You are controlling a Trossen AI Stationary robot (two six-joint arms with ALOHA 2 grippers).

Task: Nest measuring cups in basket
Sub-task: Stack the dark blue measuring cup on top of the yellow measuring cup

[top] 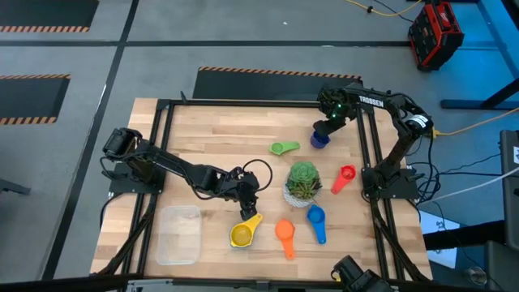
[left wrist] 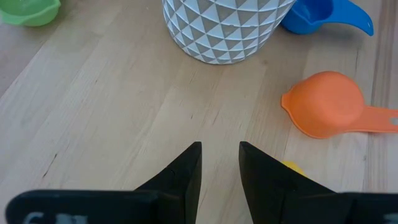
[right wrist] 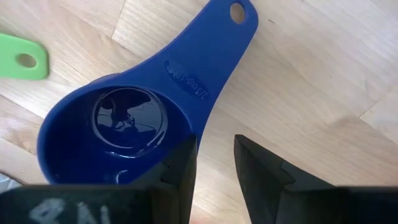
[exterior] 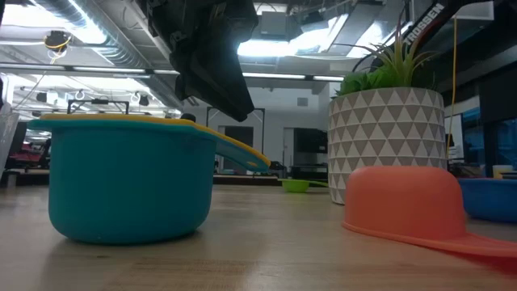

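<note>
Zero cups in basket; left gripper over yellow cup, right gripper over dark-blue cup, both slightly parted, empty.

The high view looks straight down from well above the table, taking in both arms, while the low view sits at table-top height and faces level across the wood into the room, so close to the teal cup that it fills the left of that picture. The left wrist view looks forward and down past its own 2 fingers, sharing the plant pot and orange cup with the high and low views. The right wrist view hangs very near the dark blue cup, sharing it with the high view.
</note>
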